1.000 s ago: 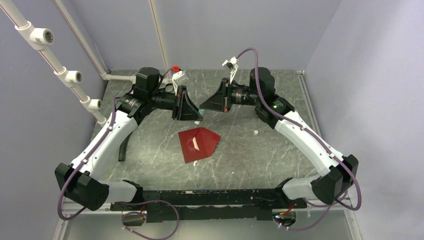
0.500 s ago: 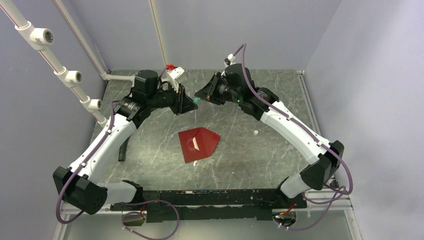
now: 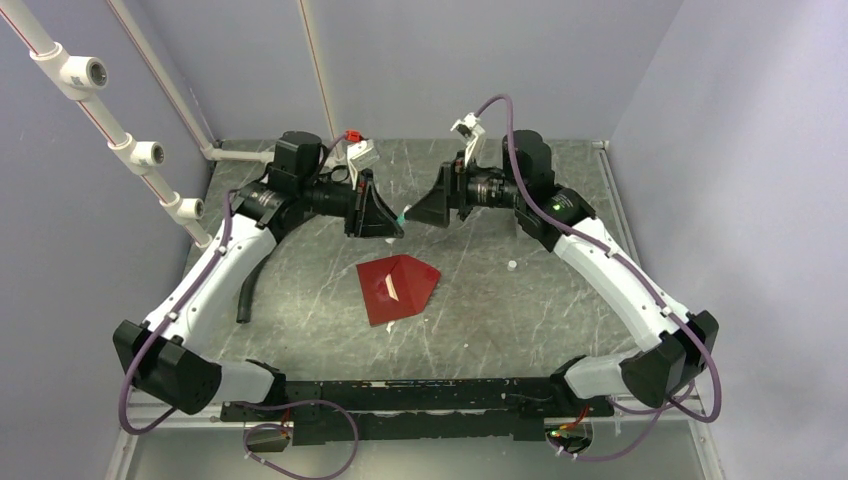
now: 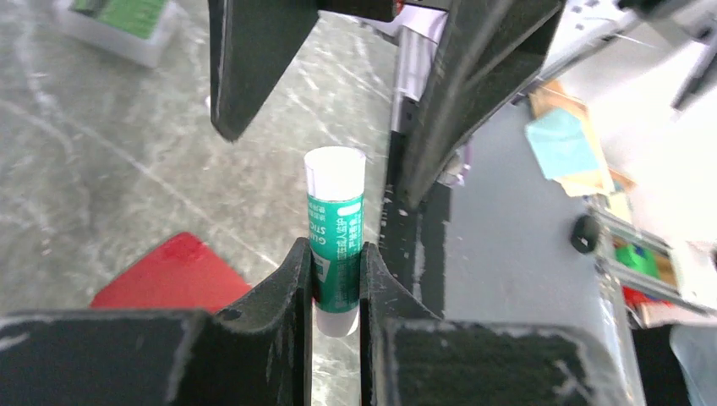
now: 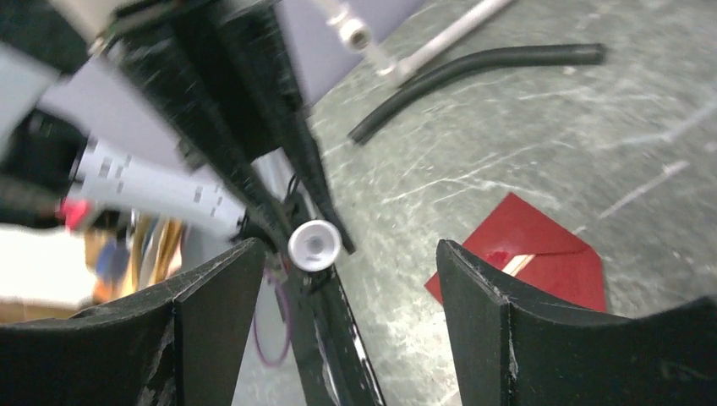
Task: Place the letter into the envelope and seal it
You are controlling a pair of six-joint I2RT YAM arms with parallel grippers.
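Two grippers, top view: the left gripper (image 3: 393, 226) and the right gripper (image 3: 418, 212) meet nose to nose in the upper middle of the frame, above the table (image 3: 520, 310).
Envelope, top view: the envelope (image 3: 398, 288) lies flat in the centre, well below both grippers, and a pale strip shows on it.
Letter: it is not seen as a separate sheet. The pale strip may be its edge, but I cannot tell.
Left wrist view: the left gripper is clenched on a green glue stick (image 4: 336, 224), white end pointing away. The envelope is a red corner at lower left.
Right wrist view: the jaws stand wide apart, with the stick's round white end between them, touching neither.
Change: one second ago the right jaws were nearly closed; now they are spread wide.
Meaning: I judge that the gluing step is in hand. Whether the right gripper just let go of the stick's end or is ready to take it, I cannot tell. The seal is not yet made.
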